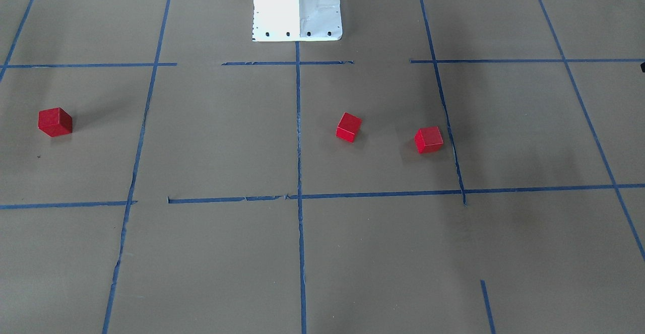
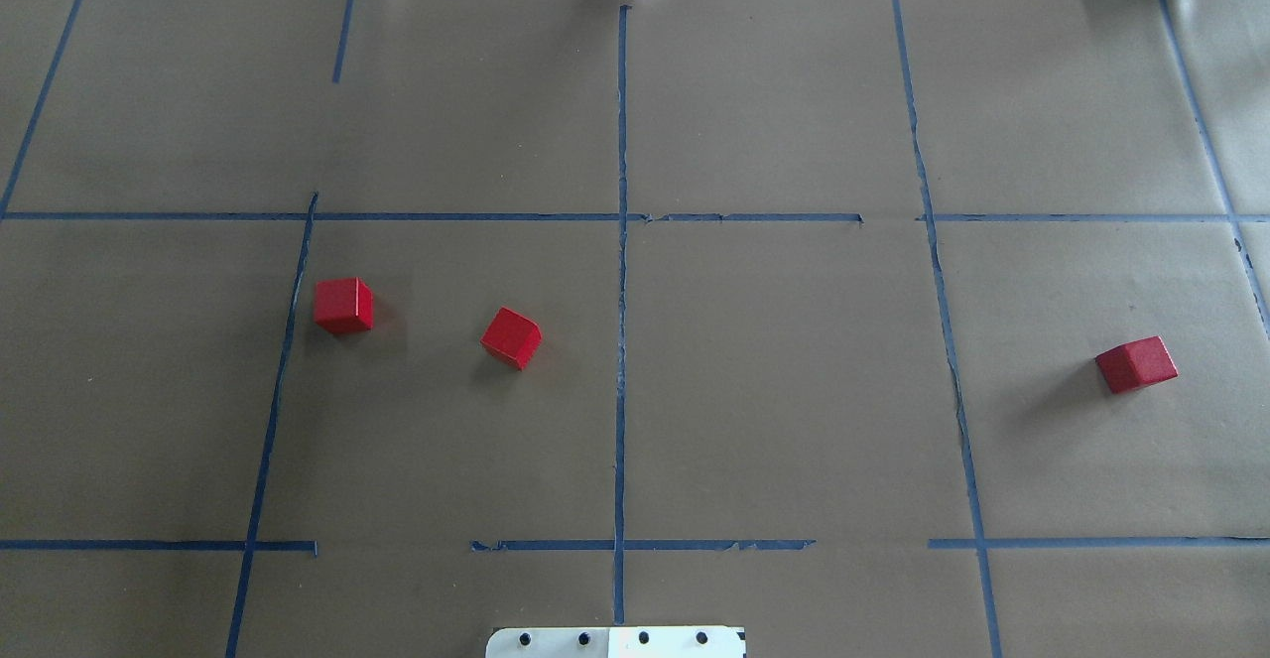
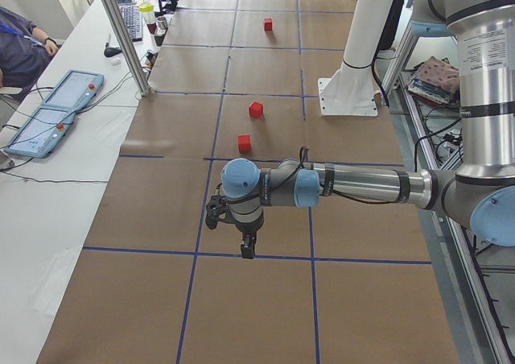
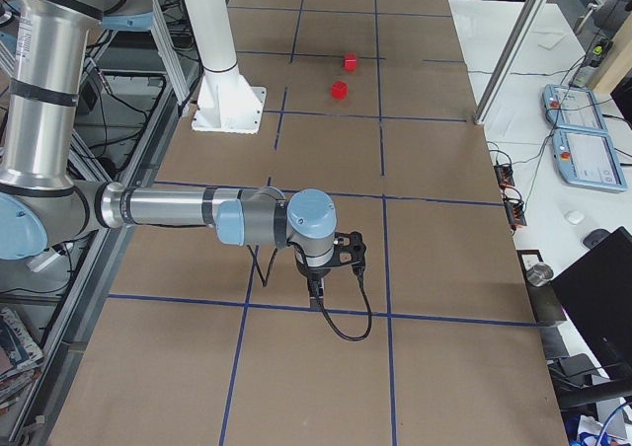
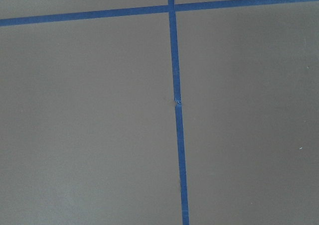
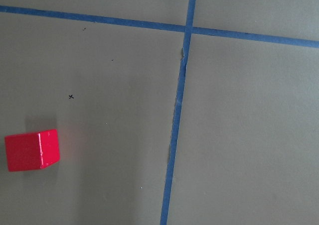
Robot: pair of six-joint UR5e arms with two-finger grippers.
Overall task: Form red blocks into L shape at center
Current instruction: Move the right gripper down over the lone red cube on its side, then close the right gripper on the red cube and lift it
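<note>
The left arm [image 3: 322,188] reaches out over the brown-paper table [image 2: 794,390], which is crossed by blue tape lines [image 2: 621,340]. The left jaws point down above the surface. Only a side view catches them, so I cannot tell whether they are parted or closed. The same holds for the right arm [image 4: 188,209] and the right jaws.

Three small bright-red matte cubes lie on the table. The first cube [image 2: 343,305] and second cube [image 2: 511,337] sit near each other, not touching, beyond the left jaws toward the table's middle. The third cube [image 2: 1137,363] lies alone near the right jaws, off to one side of them.
</note>
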